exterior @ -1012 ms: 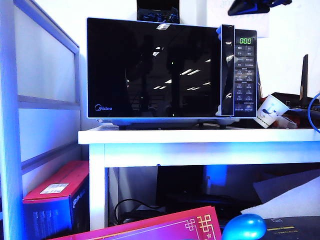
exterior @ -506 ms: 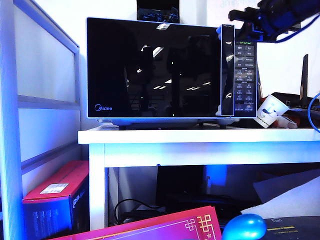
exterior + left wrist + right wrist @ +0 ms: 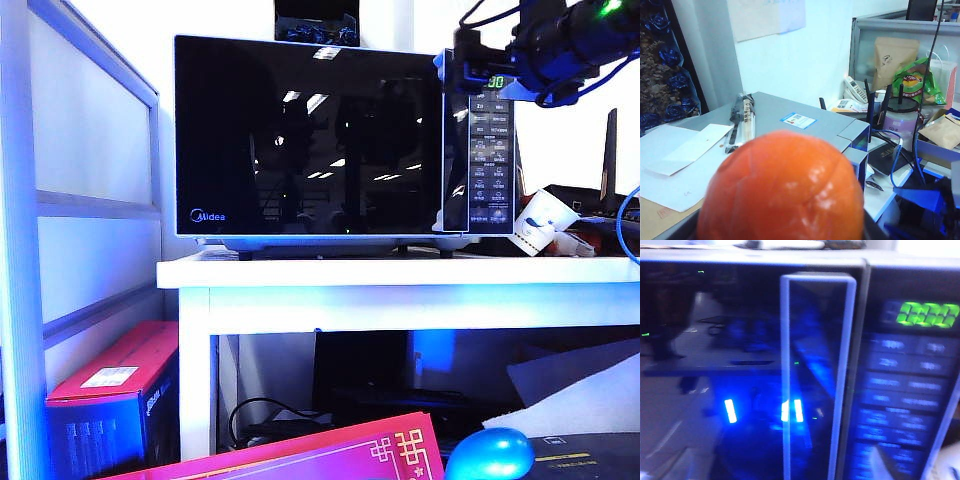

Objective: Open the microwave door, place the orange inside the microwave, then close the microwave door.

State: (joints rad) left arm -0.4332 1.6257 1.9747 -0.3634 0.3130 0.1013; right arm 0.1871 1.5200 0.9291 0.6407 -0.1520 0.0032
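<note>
The microwave point(image 3: 340, 140) stands on the white table point(image 3: 400, 272), and its glossy black door point(image 3: 300, 140) is closed. My right gripper point(image 3: 458, 68) is at the top of the door's vertical handle point(image 3: 455, 150); its jaws stand open. In the right wrist view the handle point(image 3: 817, 375) and the green display point(image 3: 925, 315) are close ahead, with blurred fingertips showing apart at the bottom. The orange point(image 3: 782, 187) fills the near part of the left wrist view, with my left gripper point(image 3: 782, 234) shut on it and dark jaw edges at both sides. The left gripper is outside the exterior view.
A paper cup point(image 3: 540, 222) lies tipped on the table right of the microwave, with a router antenna point(image 3: 607, 160) behind it. Below are a red box point(image 3: 110, 385) and a glossy blue rounded object point(image 3: 488, 455). A white partition point(image 3: 90, 170) stands to the left.
The right arm has come down into the exterior view from the upper right and moved left to the top of the door handle. The door has stayed closed.
</note>
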